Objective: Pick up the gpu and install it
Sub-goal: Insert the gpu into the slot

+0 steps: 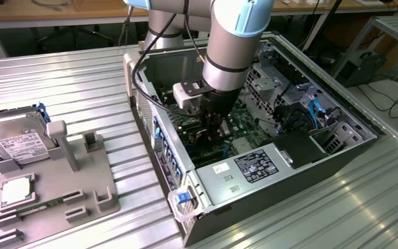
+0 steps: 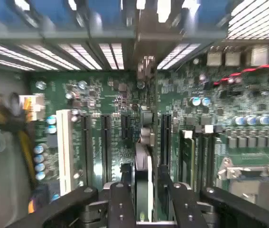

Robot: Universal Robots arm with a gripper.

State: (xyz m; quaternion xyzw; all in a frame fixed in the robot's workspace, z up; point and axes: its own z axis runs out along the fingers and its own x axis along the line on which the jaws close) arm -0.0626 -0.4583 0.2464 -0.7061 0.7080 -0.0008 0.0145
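On the ribbed metal table (image 1: 60, 72), near its edge on the exterior view's left, a grey fixture tray (image 1: 81, 192) carries a silver hard drive (image 1: 19, 142) at its far corner, with a processor chip (image 1: 17, 189) and a narrow memory stick (image 1: 40, 207) nearer the front edge; the tray's upright posts stand free, with bare table between the tray and the open computer case (image 1: 310, 176). The arm reaches down over the case's open side, and the gripper (image 1: 216, 132) sits low inside, close above the motherboard (image 2: 101, 99), hemmed in by the case wall on one side and the labelled power supply (image 1: 254, 166) and drive cage on the exterior view's right. In the wrist view the gpu (image 2: 143, 152) stands edge-on in the board, between long black slots (image 2: 105, 142), with a white slot (image 2: 64, 142) further off. The gripper (image 2: 144, 167) straddles the card, one of its fingers (image 2: 122, 199) on each face; whether they press on it or have let go cannot be told.
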